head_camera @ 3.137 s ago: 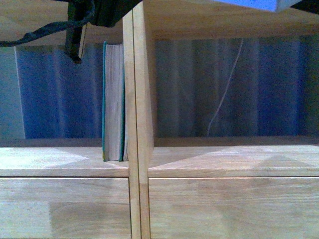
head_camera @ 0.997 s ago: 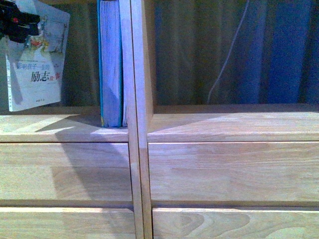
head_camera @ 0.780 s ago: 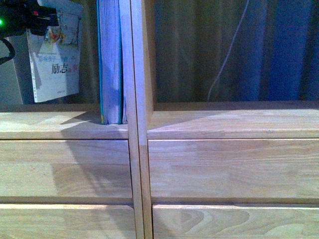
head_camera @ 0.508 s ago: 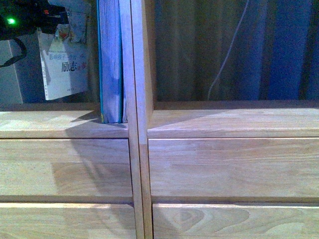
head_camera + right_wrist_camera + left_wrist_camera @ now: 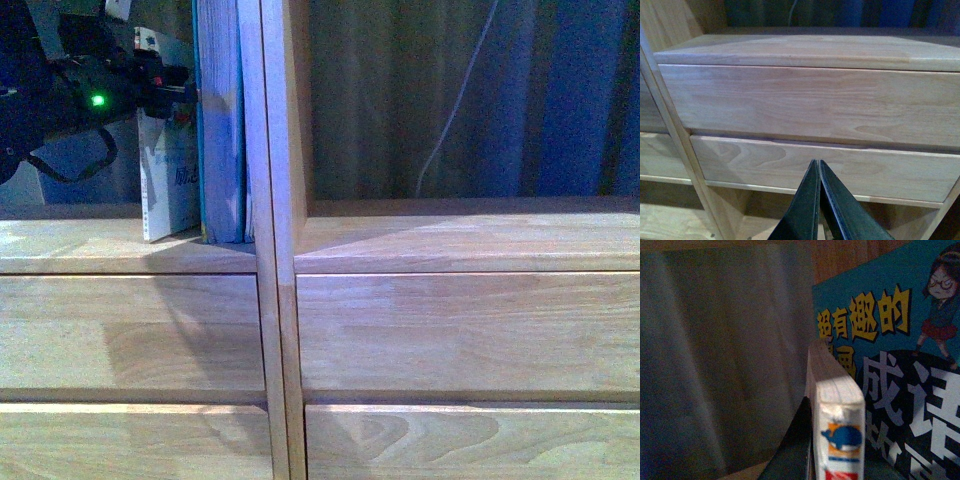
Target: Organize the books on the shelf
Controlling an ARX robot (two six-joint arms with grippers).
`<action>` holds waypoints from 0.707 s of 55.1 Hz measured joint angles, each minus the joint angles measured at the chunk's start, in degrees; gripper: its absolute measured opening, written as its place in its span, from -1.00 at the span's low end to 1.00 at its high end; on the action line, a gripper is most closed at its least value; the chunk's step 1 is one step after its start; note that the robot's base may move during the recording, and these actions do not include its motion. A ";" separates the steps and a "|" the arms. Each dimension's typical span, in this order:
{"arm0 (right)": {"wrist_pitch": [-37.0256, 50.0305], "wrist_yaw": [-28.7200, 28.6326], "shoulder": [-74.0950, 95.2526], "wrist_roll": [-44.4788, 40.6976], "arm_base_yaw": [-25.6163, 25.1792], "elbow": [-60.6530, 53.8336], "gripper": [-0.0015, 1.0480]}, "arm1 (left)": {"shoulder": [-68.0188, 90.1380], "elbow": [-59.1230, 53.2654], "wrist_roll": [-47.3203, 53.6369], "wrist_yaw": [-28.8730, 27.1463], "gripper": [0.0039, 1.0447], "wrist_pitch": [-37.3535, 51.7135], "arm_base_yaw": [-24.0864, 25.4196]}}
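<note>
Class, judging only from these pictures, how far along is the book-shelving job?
Done: the thick teal book stands upright against the shelf divider. In hand: the left gripper holds the white paperback beside it, its bottom edge about at the board. Left: release and withdraw. The right gripper is shut, idle.

Thick book [image 5: 222, 130]: top cut off by the front view's upper edge; cover hidden, page edges only.
White paperback [image 5: 170, 190]: upper part hidden behind the left gripper [image 5: 150, 85]; lettering too small to read.
Left gripper: jaws not discernible against the dark arm.
Left wrist view: paperback spine [image 5: 841, 440] blurred, cut off at the frame edge; teal cover [image 5: 900, 365] cut by three edges.
Shelf [image 5: 450, 340]: cropped on all sides.
</note>
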 joint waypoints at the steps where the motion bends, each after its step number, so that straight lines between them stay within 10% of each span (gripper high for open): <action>1: -0.68 0.02 -0.72 0.02 0.00 0.00 -0.94 | 0.02 -0.04 0.09 -0.02 -0.88 0.04 -0.04; 12: -8.02 0.02 -8.48 -0.11 0.00 0.00 -0.94 | 0.63 -0.31 0.85 -1.81 -0.87 0.04 -1.40; 39: -17.42 0.02 -17.97 -0.13 0.00 0.00 -0.94 | 1.38 -4.13 2.16 -5.60 0.74 -0.94 -1.88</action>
